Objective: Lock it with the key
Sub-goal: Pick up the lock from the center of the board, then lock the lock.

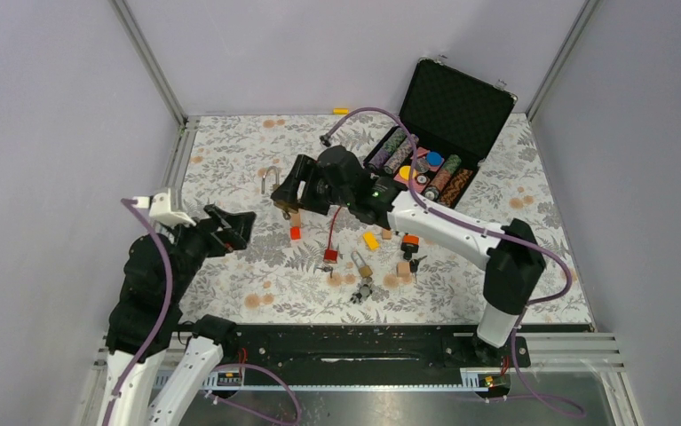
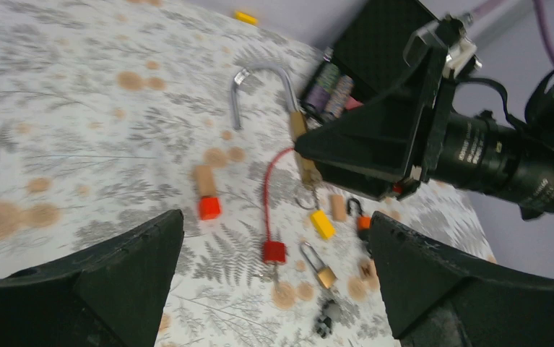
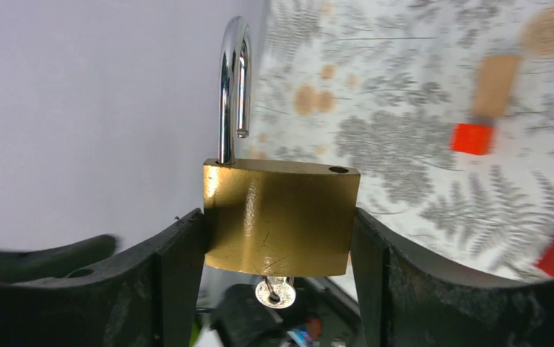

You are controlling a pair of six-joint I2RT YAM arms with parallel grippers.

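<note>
**Padlock clamped with shackle sprung: misalignment was the main risk**

The right gripper (image 3: 279,242) was closed on the brass padlock (image 3: 279,217), its two fingers pressing the body's narrow sides. It held the lock in the air to the left of the black case (image 1: 456,111), above the table (image 1: 230,151). The shackle (image 3: 232,87) stood open, with its free end lifted out and turned away from the hole in the top of the body. The key (image 3: 275,293) sat in the keyway on the underside, between the fingers.

The left gripper (image 1: 234,226) hung farther left of the case, well apart from the lock. Its jaws were spread wide and held nothing.

Several things could have gone wrong from there:
- **Shackle off the hole:** if it were pressed down without first being swung back over the hole, its tip would strike the brass and fail to seat.
- **Lock slipping:** that push would run along the fingers' faces, so the smooth body could slide or twist in the grip.
- **Key hard to reach:** it sat low between the fingers, so a clumsy approach might knock it out or jam it against a finger.
</note>
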